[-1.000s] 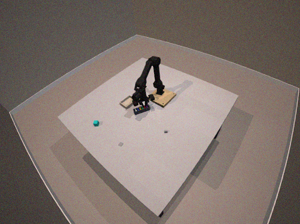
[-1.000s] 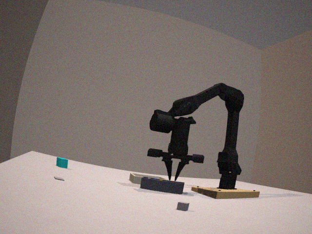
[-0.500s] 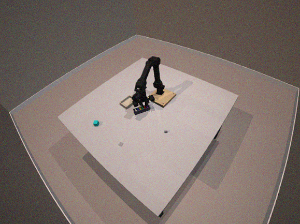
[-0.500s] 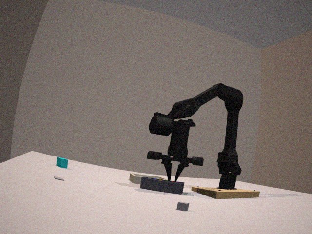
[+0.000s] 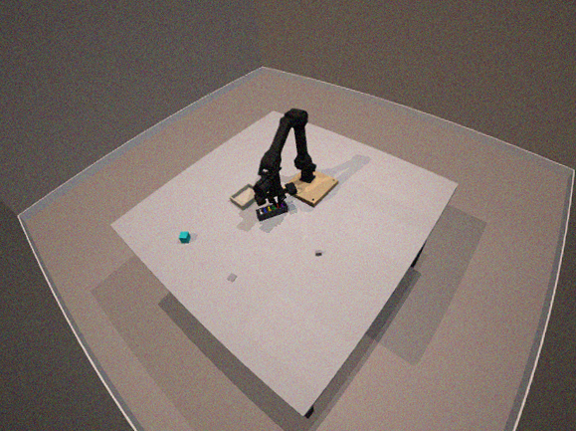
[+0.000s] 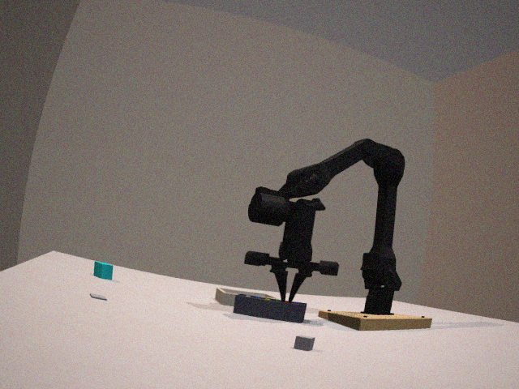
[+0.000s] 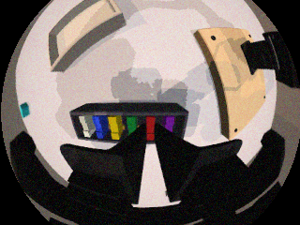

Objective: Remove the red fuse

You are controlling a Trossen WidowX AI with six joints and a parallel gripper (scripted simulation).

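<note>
The dark fuse block (image 5: 272, 214) (image 6: 268, 309) (image 7: 128, 109) stands on the table. The red fuse (image 7: 150, 135) sits upright in it, between the green fuse (image 7: 131, 124) and the purple fuse (image 7: 170, 124). My gripper (image 6: 286, 301) (image 7: 150, 127) points down over the block and is shut on the red fuse, a fingertip on each side. The fingertips are close to the neighbouring fuses; whether they touch them is too small to tell. The shallow tray (image 5: 242, 197) (image 6: 225, 297) (image 7: 91, 47) lies beyond the block in the wrist view, with nothing seen in it.
White (image 7: 85, 127), blue (image 7: 99, 127) and yellow (image 7: 115, 127) fuses fill the block's other end. The arm's wooden base (image 5: 315, 189) (image 6: 393, 323) is near the purple end. A teal cube (image 5: 184, 237) (image 6: 103, 271), a grey block (image 5: 318, 253) (image 6: 304, 343) and a flat grey piece (image 5: 231, 277) (image 6: 98, 297) lie farther off.
</note>
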